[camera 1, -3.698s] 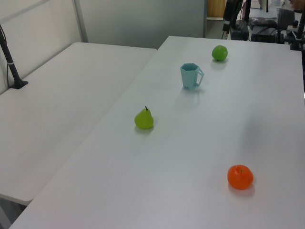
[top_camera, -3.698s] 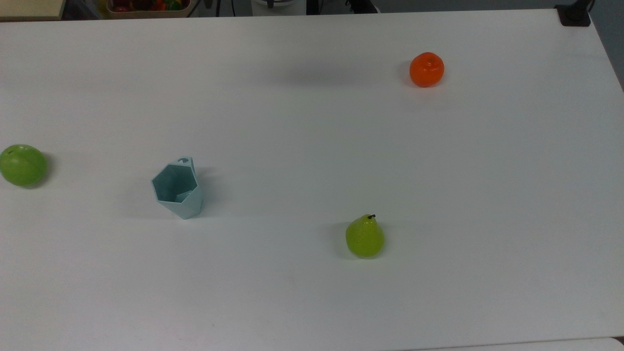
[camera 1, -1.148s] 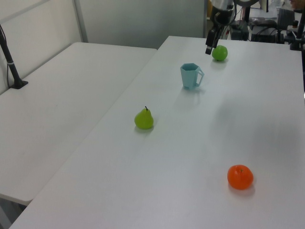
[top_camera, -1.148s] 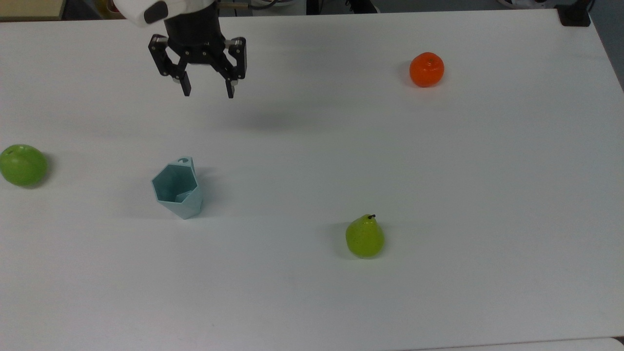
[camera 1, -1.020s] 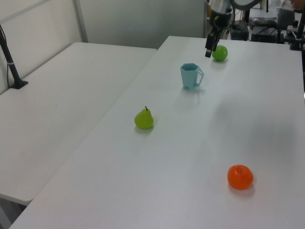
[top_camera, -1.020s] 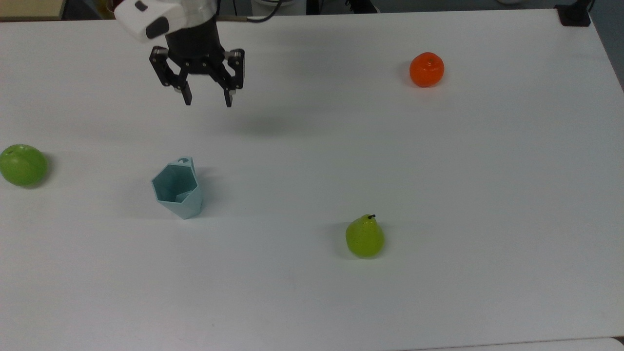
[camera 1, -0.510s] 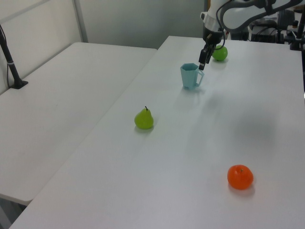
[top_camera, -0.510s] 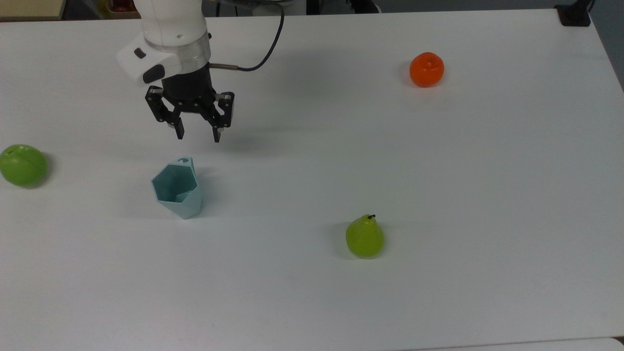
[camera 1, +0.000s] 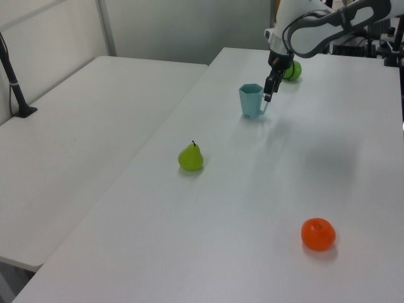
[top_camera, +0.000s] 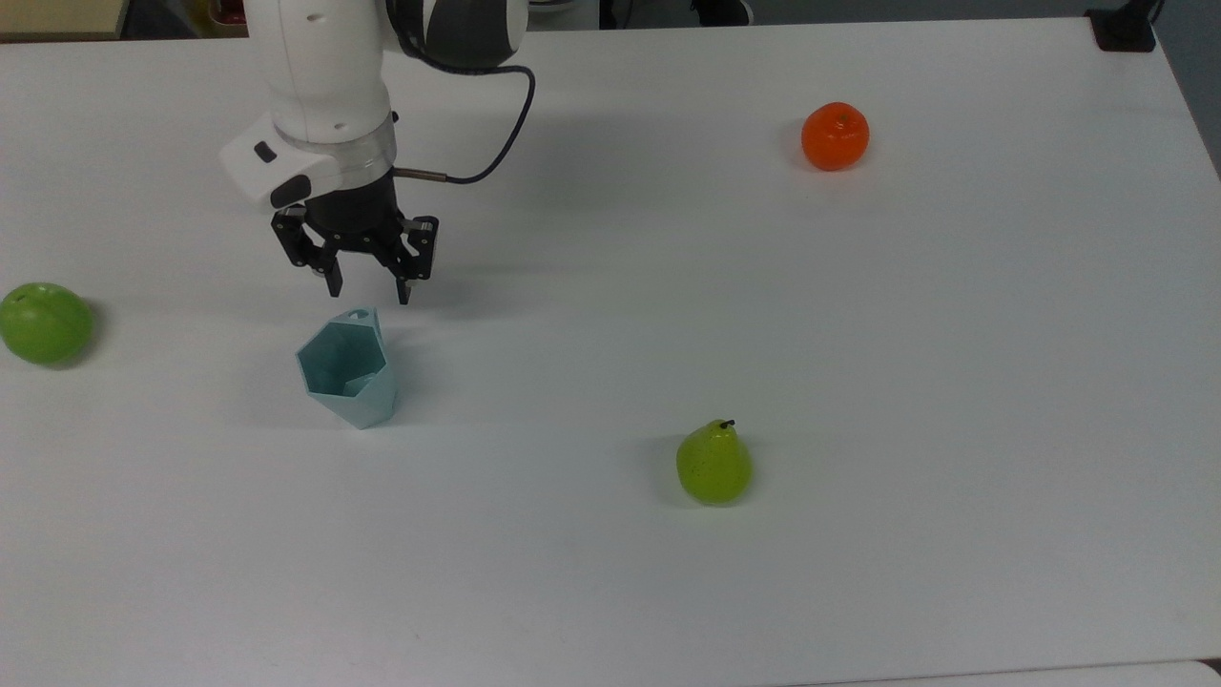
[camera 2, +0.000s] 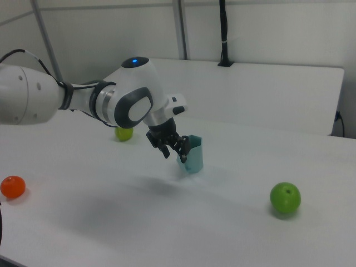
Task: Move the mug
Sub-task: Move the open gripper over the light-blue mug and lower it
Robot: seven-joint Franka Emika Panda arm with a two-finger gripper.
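Observation:
The mug (top_camera: pixel 348 374) is pale teal with a hexagonal rim and stands upright on the white table (top_camera: pixel 858 382), left of centre in the top view. Its handle tab (top_camera: pixel 361 314) points toward the arm. My gripper (top_camera: pixel 369 291) hangs open just beyond that tab, its two black fingers spread to either side of it and holding nothing. In the left view the gripper (camera 1: pixel 269 93) sits right beside the mug (camera 1: pixel 252 101) on the handle side. In the right view the gripper (camera 2: pixel 173 151) is close to the left of the mug (camera 2: pixel 193 154).
A green apple (top_camera: pixel 43 322) lies at the top view's left edge. A pear (top_camera: pixel 713 465) sits lower, right of centre, and an orange (top_camera: pixel 835 136) lies at the upper right. A second white table (camera 1: pixel 76 126) adjoins in the left view.
The arm came in from the top view's upper edge and moved down toward the mug, staying open. Its fingertips have gone from well clear of the mug to just at the handle tab.

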